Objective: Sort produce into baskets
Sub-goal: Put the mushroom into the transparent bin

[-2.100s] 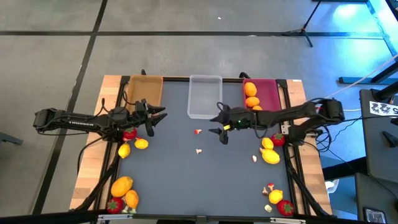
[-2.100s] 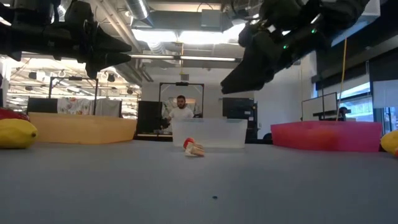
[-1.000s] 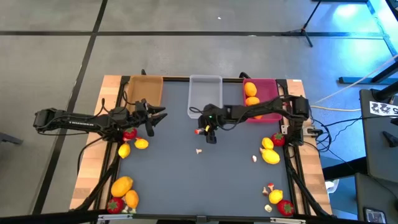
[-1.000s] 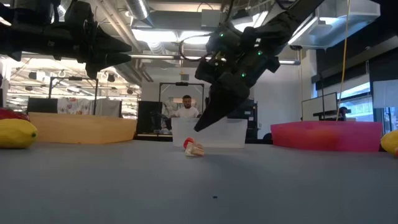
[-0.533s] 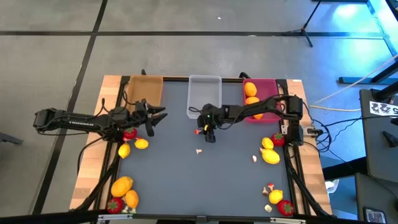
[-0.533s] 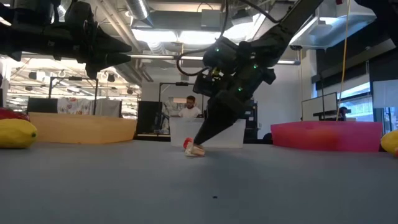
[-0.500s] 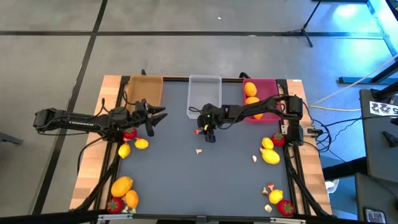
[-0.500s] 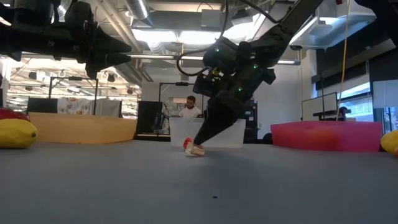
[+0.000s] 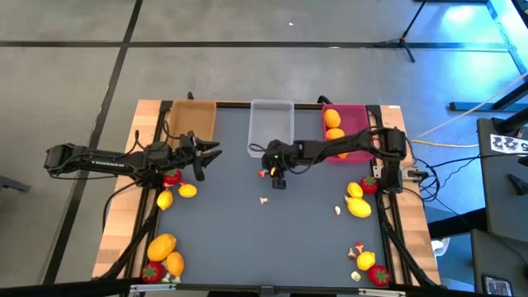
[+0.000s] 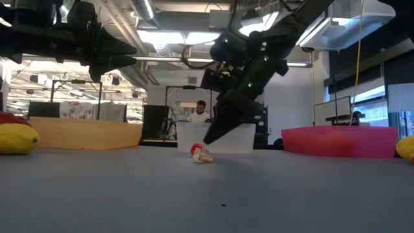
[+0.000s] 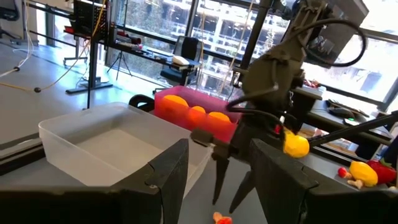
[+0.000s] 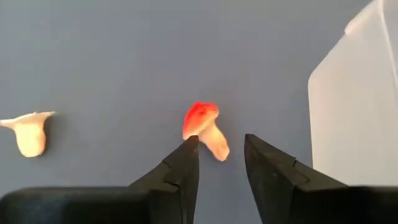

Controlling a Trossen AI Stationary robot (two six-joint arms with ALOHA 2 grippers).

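Note:
A small red-capped mushroom piece [image 9: 262,173] lies on its side on the dark mat in front of the clear tray [image 9: 272,128]. It also shows in the low view [image 10: 200,153] and the right wrist view [image 12: 205,127]. My right gripper [image 9: 275,179] hangs open just above it, fingers pointing down, one on either side of its stem end [image 12: 217,148], not touching it. My left gripper [image 9: 213,154] is open and empty, hovering near the tan tray [image 9: 194,120]. The pink tray [image 9: 355,124] holds orange fruits [image 9: 332,120].
A second white mushroom bit [image 9: 264,199] lies nearer the front. A strawberry [image 9: 172,176] and yellow fruits [image 9: 188,190] lie under the left arm. More produce lies at the front left [image 9: 162,245], at the right [image 9: 359,206] and at the front right [image 9: 365,261]. A person shows beyond the table [image 10: 200,113].
My right gripper has gone down until its fingertips stood at the red-capped mushroom piece, then risen a little above it. The mushroom piece lies where it was.

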